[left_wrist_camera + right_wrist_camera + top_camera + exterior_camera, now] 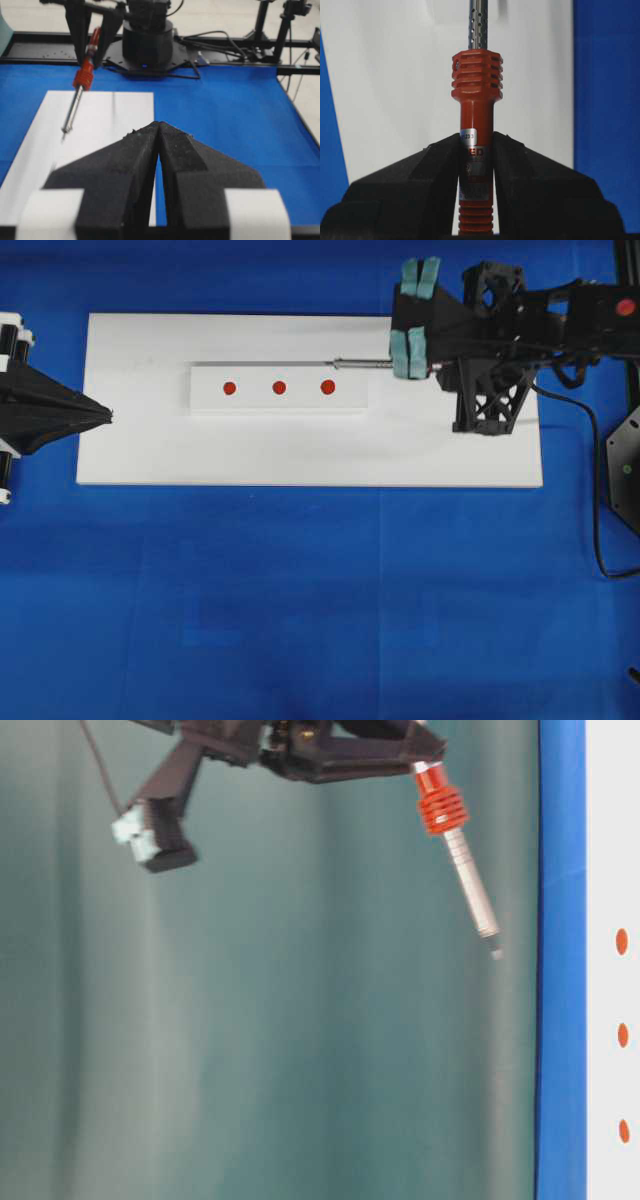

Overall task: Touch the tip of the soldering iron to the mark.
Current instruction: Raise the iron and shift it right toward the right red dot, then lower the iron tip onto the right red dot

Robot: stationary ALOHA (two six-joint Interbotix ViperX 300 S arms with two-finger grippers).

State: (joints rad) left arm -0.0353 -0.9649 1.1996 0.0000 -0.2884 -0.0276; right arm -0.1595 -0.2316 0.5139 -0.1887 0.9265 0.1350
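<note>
Blue surface [300, 590] carries a white board [150, 450] with a raised white strip [250, 400] bearing three red marks [279, 387]. Above the board's right end, the right gripper [476, 150] clamps the soldering iron [476, 100] by its red handle, shaft slanting down toward the marks, tip in the air. At the left edge, the left gripper [159, 131] is closed on nothing.

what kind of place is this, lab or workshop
Most likely a robotics lab bench: a blue-covered table holds a white board with red dots, and a black arm's tool grips a soldering iron above it.
</note>
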